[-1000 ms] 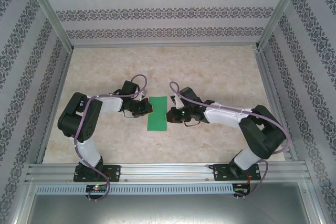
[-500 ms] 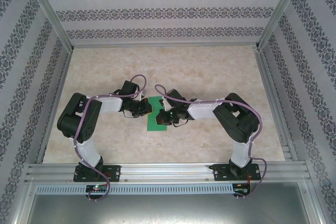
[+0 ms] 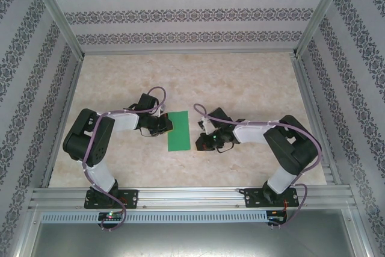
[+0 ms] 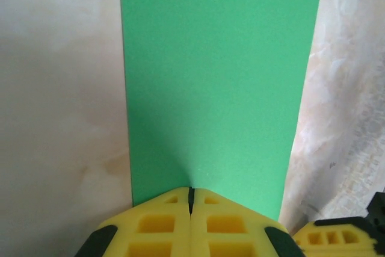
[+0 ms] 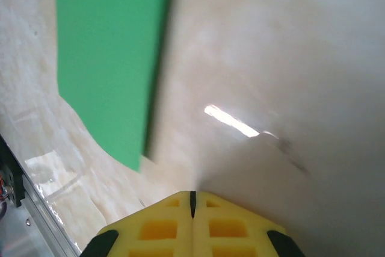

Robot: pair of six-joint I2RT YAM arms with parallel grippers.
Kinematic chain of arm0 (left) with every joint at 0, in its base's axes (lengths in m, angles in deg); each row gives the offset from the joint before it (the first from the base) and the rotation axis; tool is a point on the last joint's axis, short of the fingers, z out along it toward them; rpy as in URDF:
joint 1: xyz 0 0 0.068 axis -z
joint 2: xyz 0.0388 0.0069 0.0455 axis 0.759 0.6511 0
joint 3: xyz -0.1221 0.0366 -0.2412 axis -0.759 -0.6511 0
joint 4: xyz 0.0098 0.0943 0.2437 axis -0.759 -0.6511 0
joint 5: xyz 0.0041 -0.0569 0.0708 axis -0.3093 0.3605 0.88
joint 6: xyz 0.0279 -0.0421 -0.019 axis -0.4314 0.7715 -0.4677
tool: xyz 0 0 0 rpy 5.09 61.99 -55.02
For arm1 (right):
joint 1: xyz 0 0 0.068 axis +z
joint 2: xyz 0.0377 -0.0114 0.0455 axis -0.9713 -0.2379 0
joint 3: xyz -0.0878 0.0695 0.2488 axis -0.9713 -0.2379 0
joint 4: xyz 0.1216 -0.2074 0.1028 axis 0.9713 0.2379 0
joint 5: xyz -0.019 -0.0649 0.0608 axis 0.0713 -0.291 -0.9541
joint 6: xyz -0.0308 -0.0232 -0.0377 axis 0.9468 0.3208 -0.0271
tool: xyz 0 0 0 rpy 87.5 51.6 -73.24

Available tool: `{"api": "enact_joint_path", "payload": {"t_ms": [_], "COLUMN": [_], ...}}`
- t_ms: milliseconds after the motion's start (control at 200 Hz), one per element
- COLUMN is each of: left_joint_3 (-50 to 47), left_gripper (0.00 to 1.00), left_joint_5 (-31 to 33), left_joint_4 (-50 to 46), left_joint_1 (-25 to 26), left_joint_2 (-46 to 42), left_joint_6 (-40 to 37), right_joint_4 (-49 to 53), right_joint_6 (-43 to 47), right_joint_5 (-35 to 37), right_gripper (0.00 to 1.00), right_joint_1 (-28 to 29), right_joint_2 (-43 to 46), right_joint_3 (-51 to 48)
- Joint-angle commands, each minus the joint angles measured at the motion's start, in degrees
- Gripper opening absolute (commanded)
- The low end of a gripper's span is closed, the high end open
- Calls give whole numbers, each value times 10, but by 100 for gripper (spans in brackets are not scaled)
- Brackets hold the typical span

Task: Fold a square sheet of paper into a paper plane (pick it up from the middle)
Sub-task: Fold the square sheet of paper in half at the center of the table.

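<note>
The green sheet of paper (image 3: pixel 179 130) lies flat on the table as a narrow rectangle, long side running away from the arms. No dart shape shows, so the sheet is not yet folded into a paper plane. My left gripper (image 3: pixel 169 126) is shut, its yellow tips (image 4: pixel 191 192) resting on the middle of the paper's (image 4: pixel 216 82) left long edge. My right gripper (image 3: pixel 203 143) is shut with nothing in it, on the bare table just right of the sheet. In the right wrist view its tips (image 5: pixel 192 195) point past the paper (image 5: pixel 108 58), apart from it.
The beige marbled table (image 3: pixel 240 82) is fenced by aluminium rails (image 3: pixel 192 195) at the front and patterned walls (image 3: pixel 186 13) at the back and sides. The right gripper's fingers (image 4: pixel 337 236) show at the left wrist view's lower right corner.
The right gripper reached left over the paper half a second ago, then drew back right and slightly nearer, off the sheet. The left gripper stayed at the paper's left edge.
</note>
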Motion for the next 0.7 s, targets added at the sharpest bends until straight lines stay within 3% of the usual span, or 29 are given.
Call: {"api": "enact_joint_path", "payload": {"t_ms": [0, 95, 205, 310, 485, 694], "left_joint_3": [-11, 3, 15, 35, 67, 110], "left_gripper": [0, 0, 12, 17, 12, 5], "left_joint_5": [70, 37, 6, -24, -68, -67], "left_joint_4": [-106, -78, -47, -33, -3, -20], "left_joint_1": [-4, -3, -2, 4, 26, 51], "left_joint_2": [8, -30, -69, -68, -13, 38], "left_joint_6": [-15, -14, -9, -14, -2, -10], "right_joint_4": [20, -14, -74, -120, -190, -208], "right_joint_6": [-3, -56, -130, -192, -271, -304], "right_joint_5": [8, 38, 70, 97, 117, 119], "right_gripper": [0, 0, 0, 0, 0, 0], "right_joint_1": [-12, -9, 2, 24, 51, 67], "right_joint_2": [50, 72, 72, 46, -19, -75], "right_joint_3": [7, 17, 14, 19, 36, 54]}}
